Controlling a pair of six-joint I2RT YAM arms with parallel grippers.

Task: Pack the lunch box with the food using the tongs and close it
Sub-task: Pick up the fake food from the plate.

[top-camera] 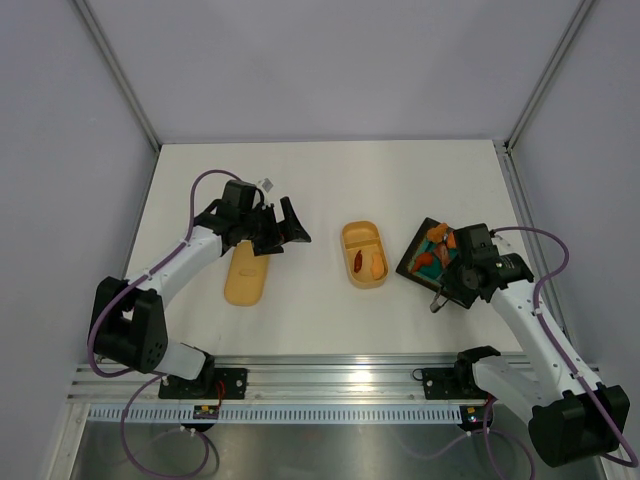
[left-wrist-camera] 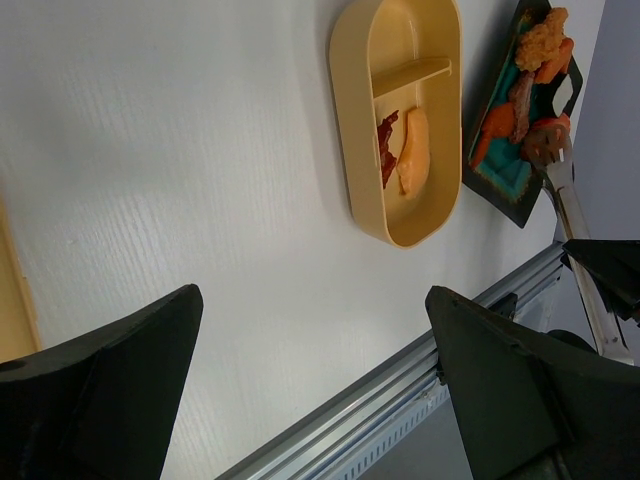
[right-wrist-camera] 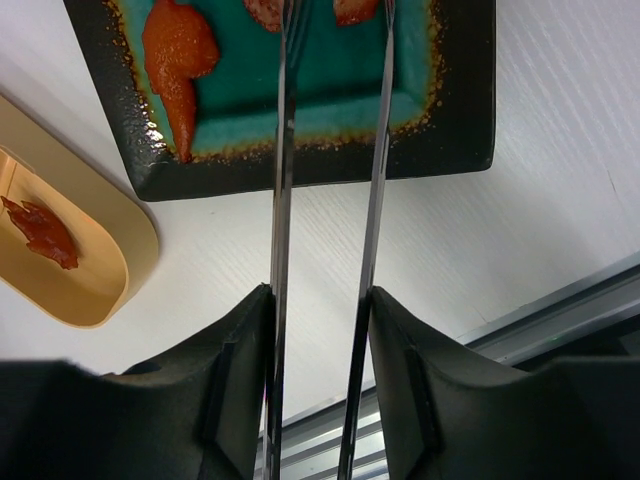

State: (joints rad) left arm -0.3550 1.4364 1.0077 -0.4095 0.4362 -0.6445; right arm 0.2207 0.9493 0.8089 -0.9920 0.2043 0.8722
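The orange-tan lunch box lies open mid-table. It holds a red and an orange food piece. More food lies on the black tray. My right gripper is shut on the silver tongs, one finger pressing each arm. The tong arms reach over the tray to food pieces at the top edge of the right wrist view. My left gripper hangs open and empty, left of the box.
The flat orange-tan lid lies on the table under the left arm. A metal rail runs along the near table edge. Grey walls enclose the back and sides.
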